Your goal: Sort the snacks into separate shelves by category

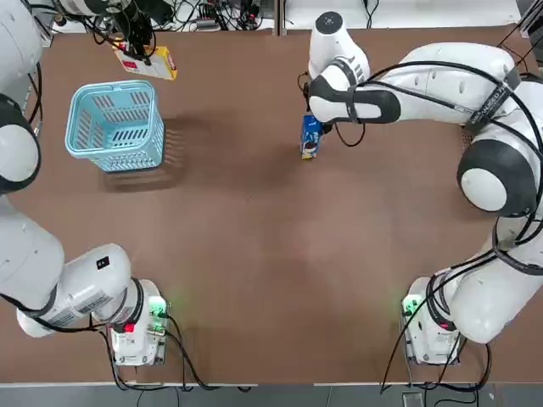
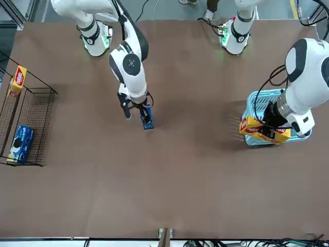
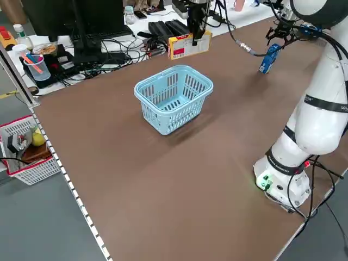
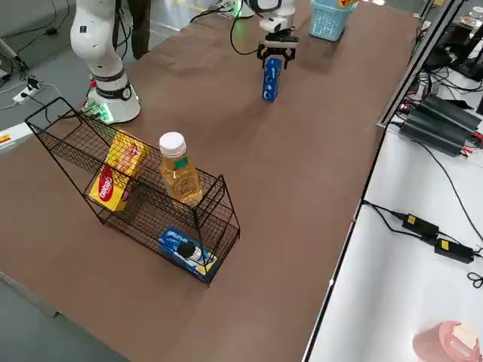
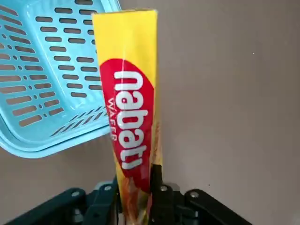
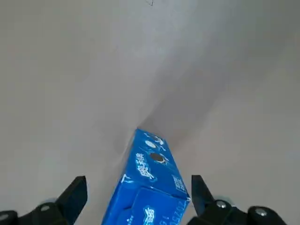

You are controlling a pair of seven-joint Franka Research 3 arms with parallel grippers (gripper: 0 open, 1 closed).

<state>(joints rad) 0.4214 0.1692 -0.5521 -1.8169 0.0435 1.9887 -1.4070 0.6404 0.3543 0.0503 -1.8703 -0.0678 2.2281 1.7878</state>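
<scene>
Nabati wafer box [image 5: 129, 108] is pinched near one end by the left gripper [image 5: 136, 180] beside the basket [image 5: 51, 70], perhaps leaving its length free for shelving; the right gripper [image 6: 139, 183] spreads about a blue cookie packet [image 6: 152, 171], apparently for grasping.

Pretty even, bright light on the brown table [image 1: 254, 254] here. Soft, blurry shadow next to the blue basket [image 1: 115, 125], and a washed-out sheen across the tabletop in the front view. Right wrist view's kinda dim and grayish, with a fuzzy dark shadow streak.
</scene>
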